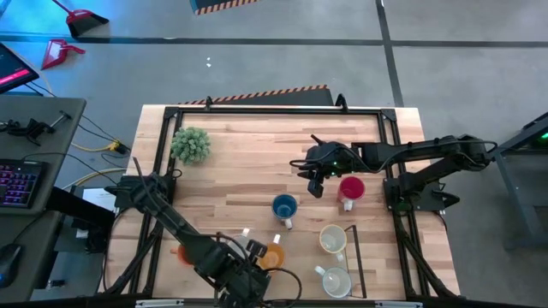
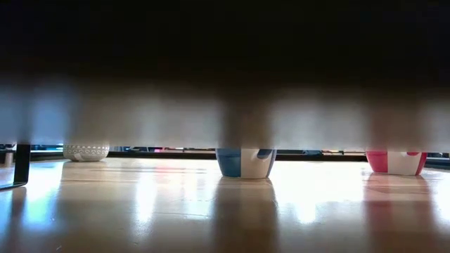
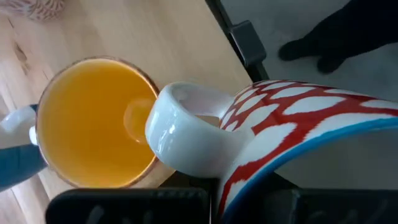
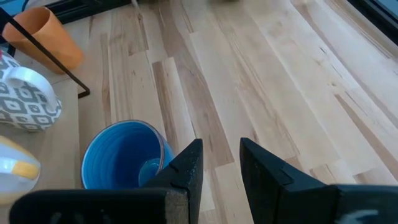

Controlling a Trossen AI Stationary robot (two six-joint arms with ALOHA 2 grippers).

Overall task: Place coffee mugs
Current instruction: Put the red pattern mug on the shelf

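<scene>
From where I sit, my left hand (image 1: 248, 272) is clamped on a red-patterned mug (image 3: 298, 130) with a white handle, held just beside the orange mug (image 3: 93, 121) (its grip point looks like the rim, though I can't be sure). My right hand (image 4: 217, 162) hovers partly open and empty, just beside the blue mug (image 4: 121, 155), over the wooden surface (image 1: 240, 171). The red mug (image 1: 351, 190) stands near the blue one.
</scene>
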